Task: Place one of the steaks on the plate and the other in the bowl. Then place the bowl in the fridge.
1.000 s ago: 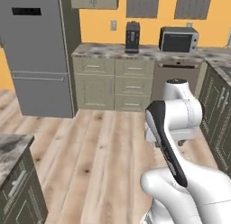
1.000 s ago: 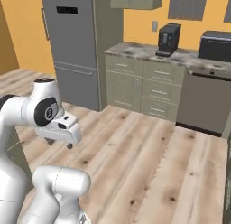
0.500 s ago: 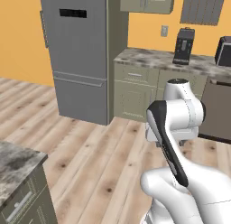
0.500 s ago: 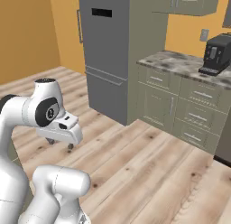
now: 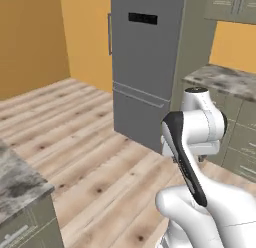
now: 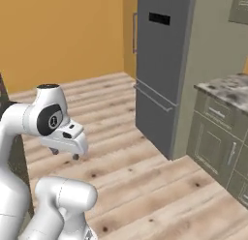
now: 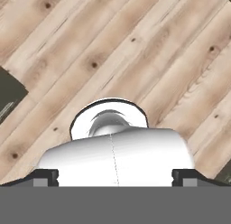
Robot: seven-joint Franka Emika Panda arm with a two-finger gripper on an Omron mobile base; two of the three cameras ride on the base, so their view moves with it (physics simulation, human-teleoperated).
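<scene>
Grey and flat-fronted, the fridge (image 5: 150,67) stands tall against the orange wall (image 5: 35,37), closed, with a dark rectangular panel (image 5: 142,18) high on its upper door, a long vertical handle (image 5: 109,34) at the left edge and a horizontal seam above the lower drawer; same fridge (image 6: 162,69) seen from the right base view, smooth and matte, just beside olive-green cabinets (image 6: 218,147) with slim bar pulls under a mottled grey stone countertop (image 6: 227,86). Pale wood planks with dark knots and fine grain across the floor (image 5: 85,142), running diagonally toward the fridge. Speckled stone counter corner (image 5: 15,184) at lower left of the left base view, over a green panelled cabinet. Glossy white, rounded arm folded close over the base, dark band along the forearm, well apart from the fridge. Hand (image 6: 65,140) tucked low beside the shoulder joint, pointing down at the planks. Finger state: open, tips wide apart in front of the robot's own white shell in the hand view. Wood floor (image 7: 113,47) below, knots and seams crisp.
</scene>
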